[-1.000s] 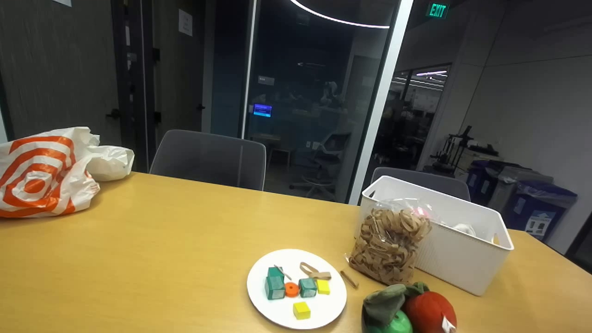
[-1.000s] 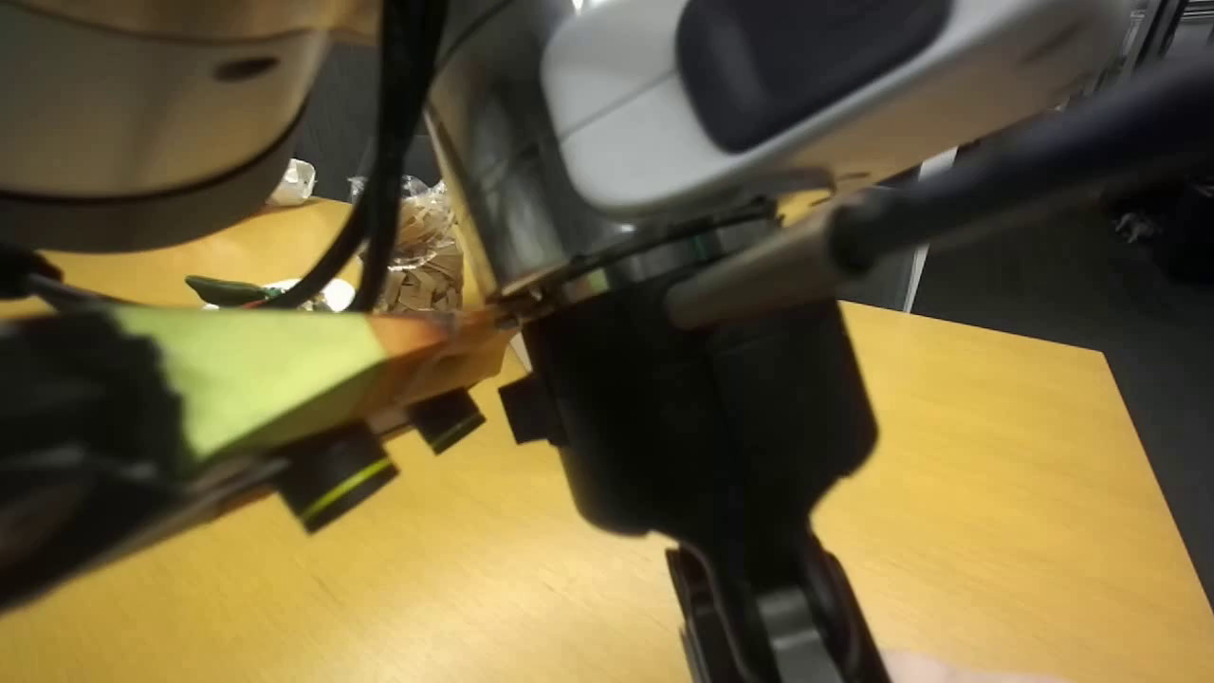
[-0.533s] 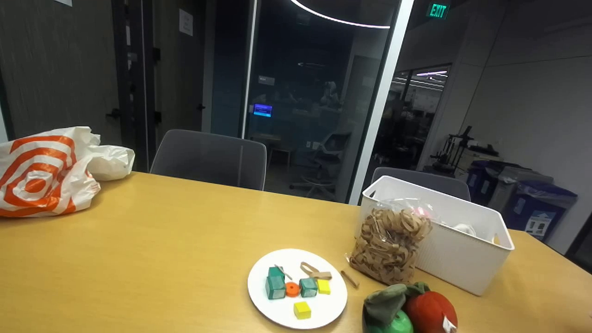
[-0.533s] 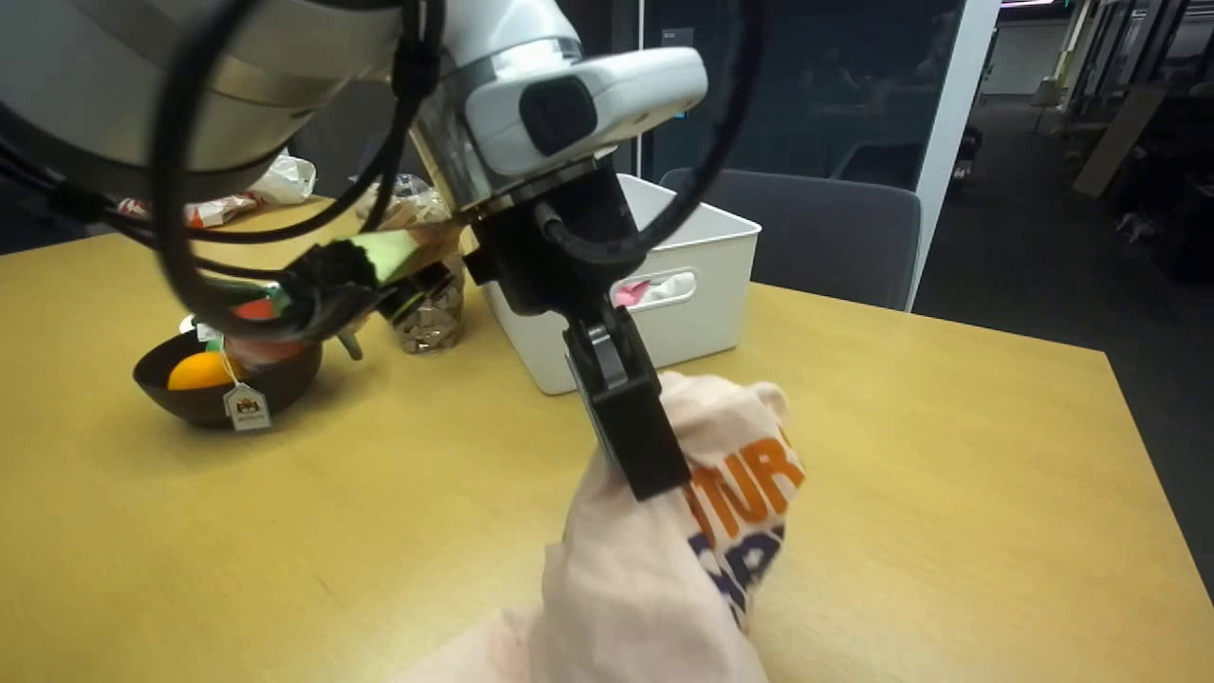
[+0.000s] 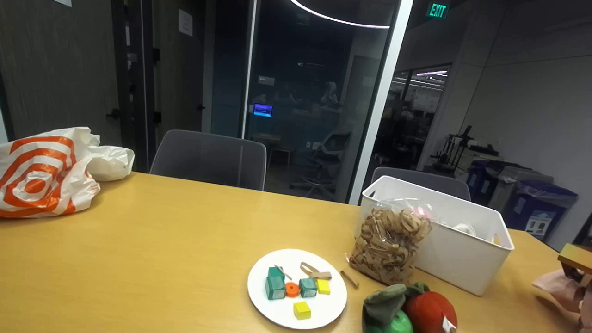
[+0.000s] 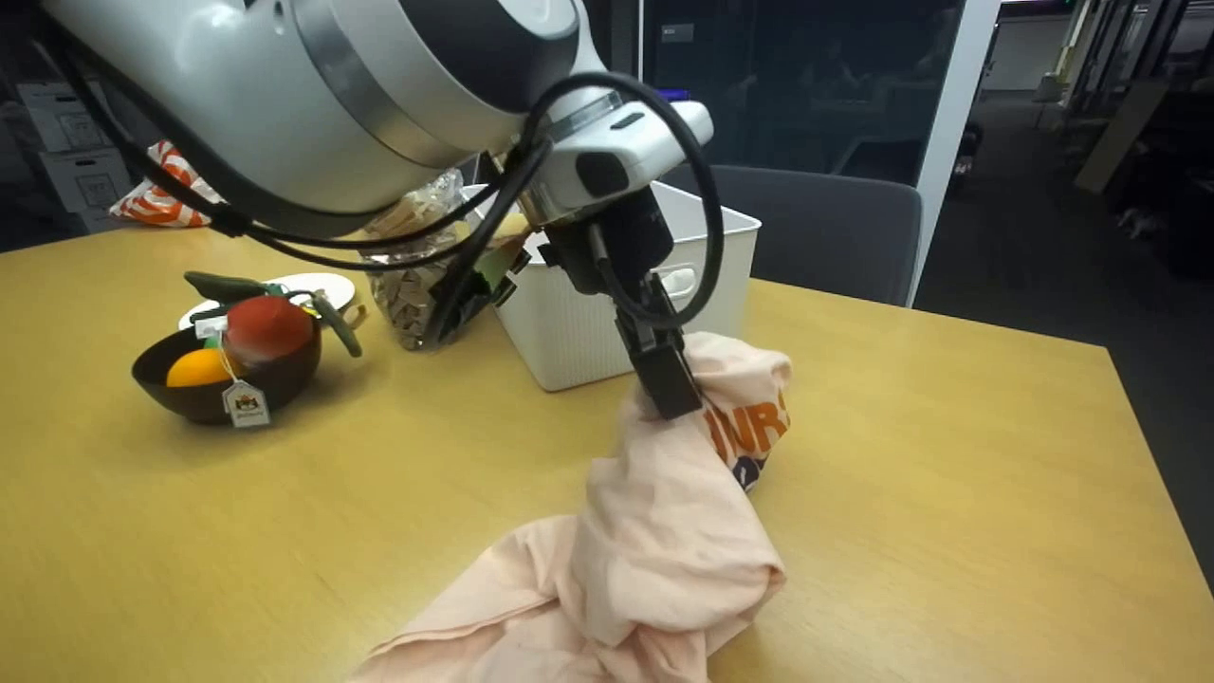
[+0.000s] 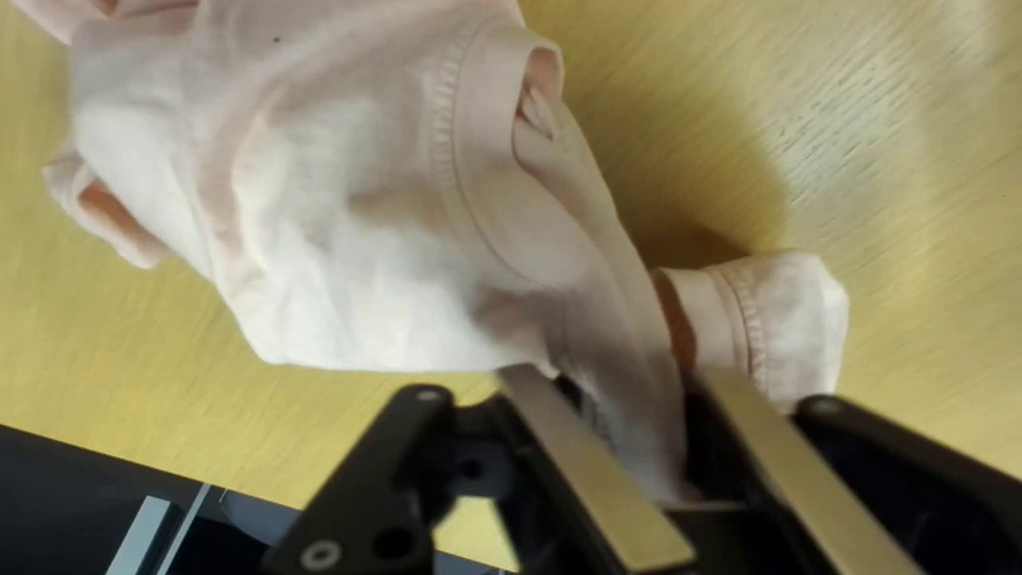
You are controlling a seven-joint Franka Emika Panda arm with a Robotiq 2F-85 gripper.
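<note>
My gripper (image 6: 671, 391) is shut on a pale pink cloth (image 6: 669, 531) with orange and dark lettering, seemingly a garment. The cloth hangs bunched from the fingers, and its lower part lies spread on the table. In the wrist view, the two fingers (image 7: 619, 379) stand apart with a thick fold of the cloth (image 7: 359, 200) between them. A hemmed end of the cloth sticks out beyond one finger. At the right edge of an exterior view, a bit of the cloth (image 5: 559, 287) shows. The gripper is in front of a white bin (image 6: 569, 341).
White and pink items lie in the bin. A clear bag of brown rubber bands (image 5: 391, 245) leans beside it. A dark bowl (image 6: 204, 394) holds toy fruit and vegetables. A white plate (image 5: 261, 303) carries coloured blocks. An orange-and-white plastic bag (image 5: 46, 180) sits at the table's far end.
My arm has moved away from the camera toward the white bin, drawing the pink cloth along and into view. The cloth now also shows at the right edge of an exterior view.
</note>
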